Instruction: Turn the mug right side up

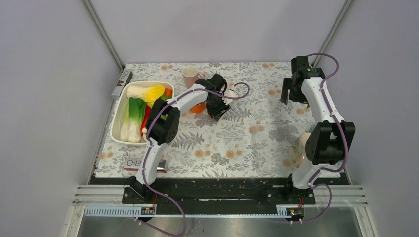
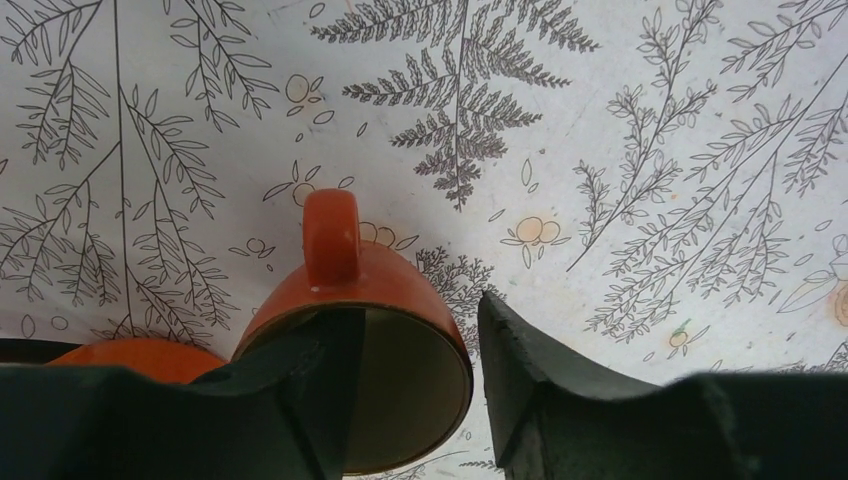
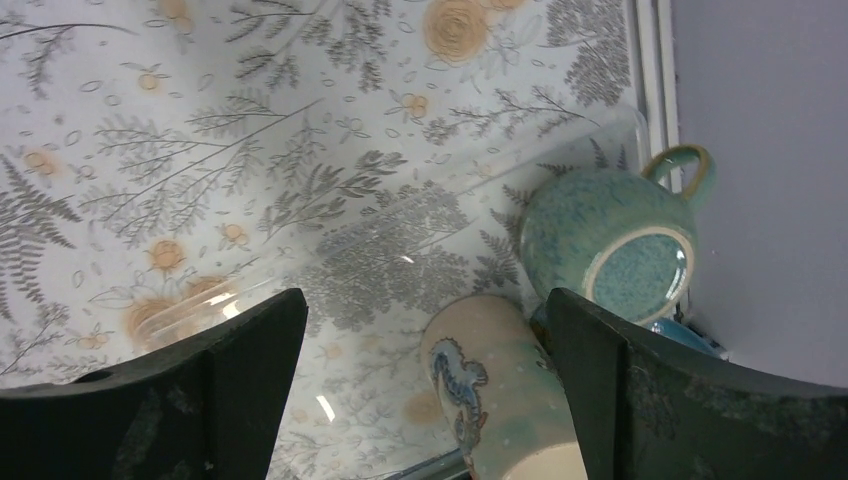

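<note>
Only your left gripper [image 2: 410, 312], jaws open, is near the orange mug [image 2: 350, 285], which sits just left of it, handle pointing away from the wrist.

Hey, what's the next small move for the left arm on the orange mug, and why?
Probably open the left pincer wider. Its jaws are open and straddle the wall of the orange mug, one finger over the round face, the other just outside with a gap showing, so nothing is gripped now. The mug already stands right side up, so it only needs letting go.
</note>
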Action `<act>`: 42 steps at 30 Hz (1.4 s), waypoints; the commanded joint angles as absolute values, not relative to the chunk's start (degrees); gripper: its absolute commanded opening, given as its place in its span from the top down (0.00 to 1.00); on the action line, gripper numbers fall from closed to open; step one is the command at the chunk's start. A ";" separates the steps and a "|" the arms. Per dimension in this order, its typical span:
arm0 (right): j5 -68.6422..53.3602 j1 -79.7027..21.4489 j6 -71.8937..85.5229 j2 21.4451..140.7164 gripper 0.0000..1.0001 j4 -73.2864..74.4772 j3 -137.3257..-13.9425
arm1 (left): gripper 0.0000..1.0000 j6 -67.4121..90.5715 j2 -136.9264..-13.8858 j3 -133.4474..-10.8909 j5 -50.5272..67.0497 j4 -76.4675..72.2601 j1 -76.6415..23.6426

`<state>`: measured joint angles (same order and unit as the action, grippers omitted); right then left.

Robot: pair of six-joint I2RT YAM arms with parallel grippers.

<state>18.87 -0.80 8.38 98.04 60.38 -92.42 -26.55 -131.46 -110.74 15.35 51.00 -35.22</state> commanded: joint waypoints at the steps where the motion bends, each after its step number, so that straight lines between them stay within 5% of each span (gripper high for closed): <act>1: 24.29 4.89 11.66 93.37 0.01 59.64 -90.20 | 0.47 -26.16 -129.38 -115.57 18.37 52.67 -34.51; 8: 24.85 18.69 20.01 90.71 0.01 54.28 -87.12 | 0.32 -24.58 -129.30 -124.08 23.19 58.46 -33.28; 15: 25.39 27.95 25.30 97.21 0.01 50.35 -88.06 | 0.27 -25.40 -127.99 -127.64 25.65 62.31 -32.17; 20: 26.46 29.75 25.67 103.64 0.14 50.32 -89.57 | 0.27 -25.13 -126.56 -126.69 25.41 62.67 -31.73; 33: 24.92 30.35 22.62 113.25 0.22 51.40 -89.10 | 0.27 -24.96 -124.38 -126.13 24.10 61.87 -31.59; 38: 17.33 30.32 18.81 115.00 0.42 51.62 -86.58 | 0.27 -24.85 -124.10 -125.96 23.89 61.40 -31.51; 42: 12.94 29.55 17.07 112.91 0.46 50.94 -85.72 | 0.26 -25.07 -124.25 -126.10 23.80 61.00 -31.55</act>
<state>20.10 29.50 19.03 113.78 50.78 -86.54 -25.02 -127.72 -125.62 23.40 62.87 -31.81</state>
